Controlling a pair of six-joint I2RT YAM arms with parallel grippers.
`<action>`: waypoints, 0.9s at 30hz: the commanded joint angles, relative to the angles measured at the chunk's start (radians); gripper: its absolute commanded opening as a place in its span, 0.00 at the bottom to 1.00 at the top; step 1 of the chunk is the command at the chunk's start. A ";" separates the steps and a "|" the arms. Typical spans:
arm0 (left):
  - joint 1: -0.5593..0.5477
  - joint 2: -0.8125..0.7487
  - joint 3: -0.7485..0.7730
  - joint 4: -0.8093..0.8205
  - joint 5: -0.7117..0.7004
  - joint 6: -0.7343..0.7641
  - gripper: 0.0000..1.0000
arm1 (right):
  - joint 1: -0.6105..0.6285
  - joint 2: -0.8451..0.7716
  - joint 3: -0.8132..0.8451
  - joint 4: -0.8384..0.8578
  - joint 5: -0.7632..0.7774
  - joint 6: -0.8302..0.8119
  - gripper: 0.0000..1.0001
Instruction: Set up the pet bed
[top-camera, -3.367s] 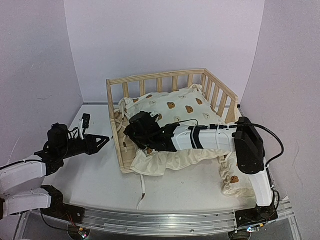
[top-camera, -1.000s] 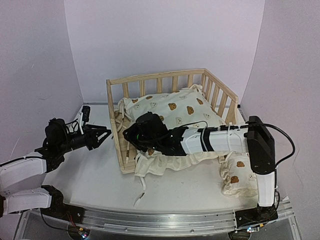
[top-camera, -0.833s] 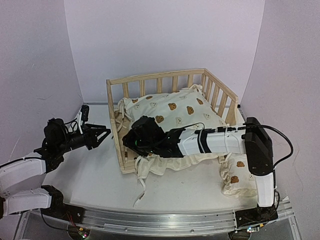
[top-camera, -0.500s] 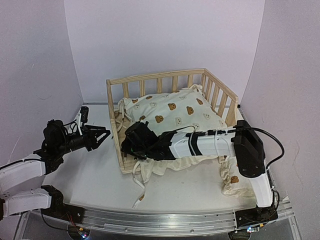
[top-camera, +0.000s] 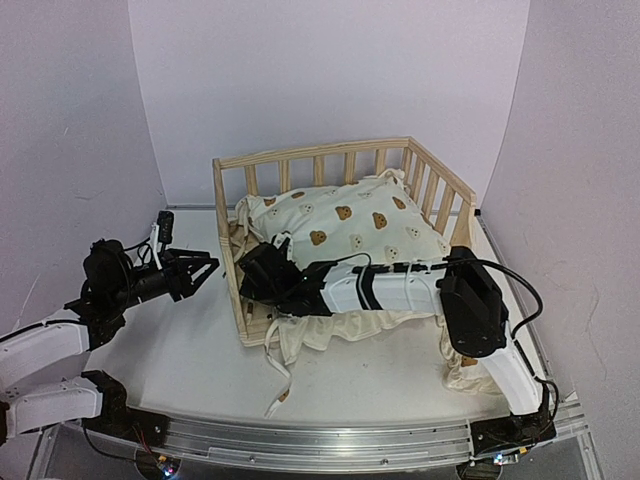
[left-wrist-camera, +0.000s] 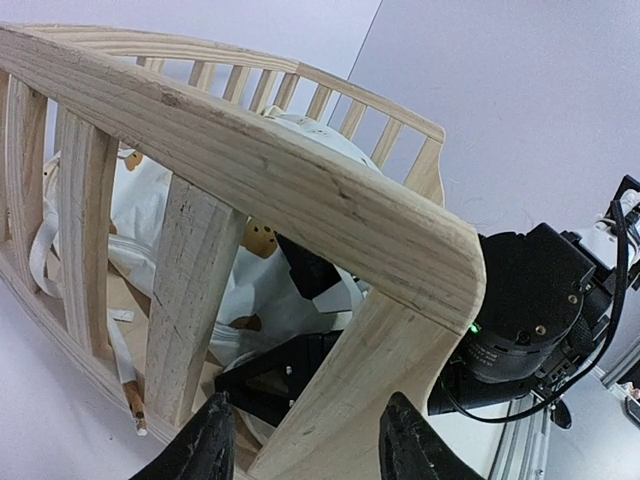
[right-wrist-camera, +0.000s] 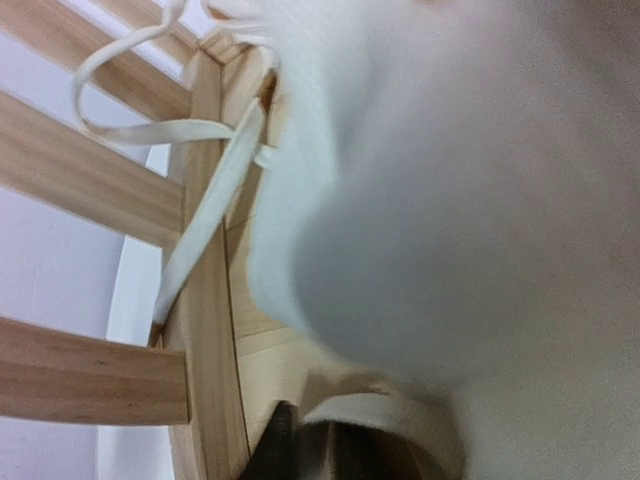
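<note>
Right beside left gripper (top-camera: 206, 266) stands pet bed (top-camera: 320, 157).

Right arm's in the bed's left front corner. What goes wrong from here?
1. The cushion overhangs the open front of the pet bed; the right end effector, at that corner, may drag it further out.
2. A loose tie trails onto the table; snag risk.
3. The open left end effector sits near the bed; a nudge could shift it.
</note>
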 joint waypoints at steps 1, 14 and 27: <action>-0.002 -0.026 -0.001 0.021 -0.004 -0.019 0.51 | -0.006 -0.033 0.015 -0.002 -0.018 0.021 0.00; 0.004 -0.020 -0.018 0.001 -0.092 0.006 0.41 | -0.008 -0.303 -0.262 0.483 -0.287 0.009 0.00; 0.006 0.026 0.026 0.031 -0.023 0.075 0.46 | 0.000 -0.117 -0.172 0.765 -0.374 -0.024 0.00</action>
